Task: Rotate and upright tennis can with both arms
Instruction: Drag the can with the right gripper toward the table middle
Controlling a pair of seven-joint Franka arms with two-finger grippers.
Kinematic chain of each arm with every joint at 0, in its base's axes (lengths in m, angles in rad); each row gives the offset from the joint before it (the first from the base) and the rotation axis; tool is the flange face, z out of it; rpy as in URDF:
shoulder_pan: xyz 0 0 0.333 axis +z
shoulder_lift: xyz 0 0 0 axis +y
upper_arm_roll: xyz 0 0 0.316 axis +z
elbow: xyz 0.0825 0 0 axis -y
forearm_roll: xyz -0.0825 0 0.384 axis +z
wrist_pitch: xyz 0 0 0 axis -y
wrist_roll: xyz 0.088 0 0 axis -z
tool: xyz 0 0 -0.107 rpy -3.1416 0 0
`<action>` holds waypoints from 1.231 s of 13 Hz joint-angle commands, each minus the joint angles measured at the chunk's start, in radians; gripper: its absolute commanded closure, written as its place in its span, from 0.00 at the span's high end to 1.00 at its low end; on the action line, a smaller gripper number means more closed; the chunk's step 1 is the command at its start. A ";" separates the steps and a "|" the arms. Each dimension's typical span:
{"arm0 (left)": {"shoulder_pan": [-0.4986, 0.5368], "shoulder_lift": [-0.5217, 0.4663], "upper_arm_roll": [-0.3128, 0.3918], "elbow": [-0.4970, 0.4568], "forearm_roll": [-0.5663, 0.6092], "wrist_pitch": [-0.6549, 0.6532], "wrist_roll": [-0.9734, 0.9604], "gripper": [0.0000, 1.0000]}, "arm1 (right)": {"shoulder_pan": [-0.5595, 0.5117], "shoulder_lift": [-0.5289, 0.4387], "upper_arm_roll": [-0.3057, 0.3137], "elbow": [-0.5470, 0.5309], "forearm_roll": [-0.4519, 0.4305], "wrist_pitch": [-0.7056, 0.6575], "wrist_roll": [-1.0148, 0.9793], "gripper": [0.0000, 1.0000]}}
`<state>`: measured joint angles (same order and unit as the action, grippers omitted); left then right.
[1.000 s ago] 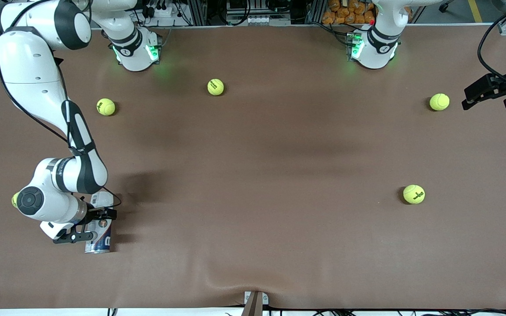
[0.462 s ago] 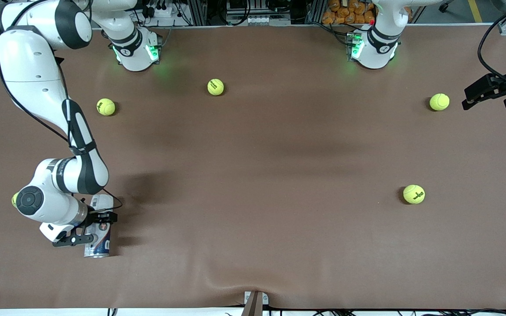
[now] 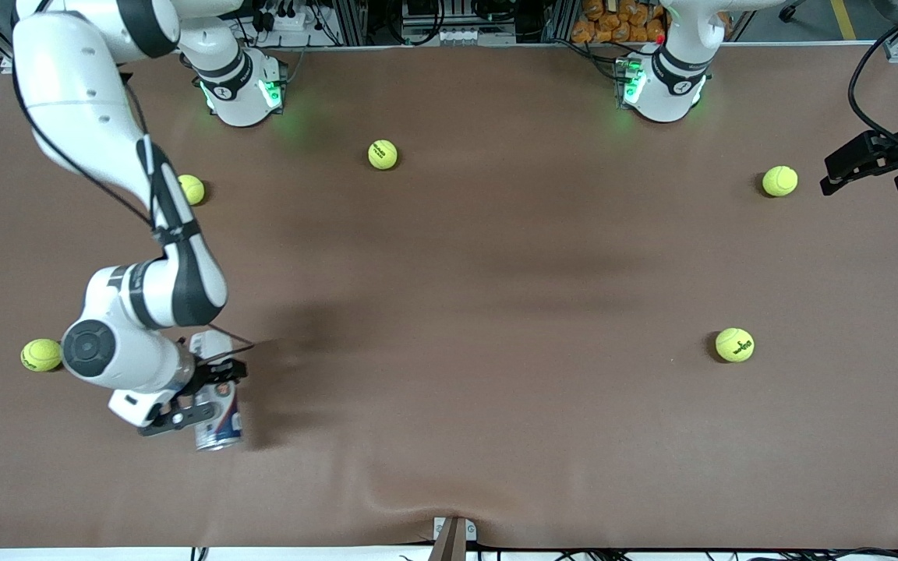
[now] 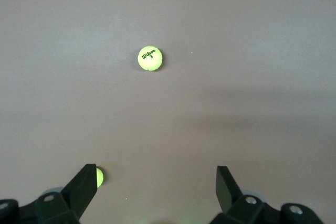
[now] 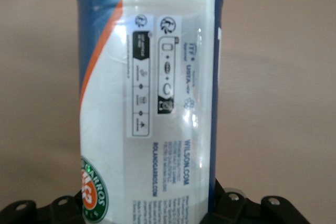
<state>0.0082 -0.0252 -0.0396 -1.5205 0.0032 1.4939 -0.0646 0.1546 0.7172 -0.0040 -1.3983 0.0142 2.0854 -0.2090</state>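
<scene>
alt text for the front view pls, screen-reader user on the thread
The right gripper is shut on the tennis can near the right arm's end of a brown table. The left gripper waits open over the left arm's end. Five yellow tennis balls lie scattered on the table.

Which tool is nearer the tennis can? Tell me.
Right. The right tool is shut on the tennis can at the right arm's end of the table; the left tool hangs open over the table's left-arm end, waiting.

Tennis can point(image 5: 152, 103) fills view, apparently clamped by right end effector point(image 5: 152, 203).
</scene>
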 commanded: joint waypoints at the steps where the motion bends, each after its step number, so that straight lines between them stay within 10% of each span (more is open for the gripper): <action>1: 0.007 -0.012 -0.005 0.000 -0.008 -0.011 0.000 1.00 | 0.103 -0.079 -0.005 -0.027 -0.003 -0.065 -0.091 0.74; 16: -0.010 0.065 -0.010 0.006 0.003 -0.011 0.003 1.00 | 0.394 -0.059 0.090 -0.057 0.004 0.160 -0.670 0.72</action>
<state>0.0039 0.0093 -0.0451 -1.5255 0.0032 1.4929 -0.0646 0.5198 0.6520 0.0804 -1.4474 0.0146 2.2060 -0.7971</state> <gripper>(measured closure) 0.000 0.273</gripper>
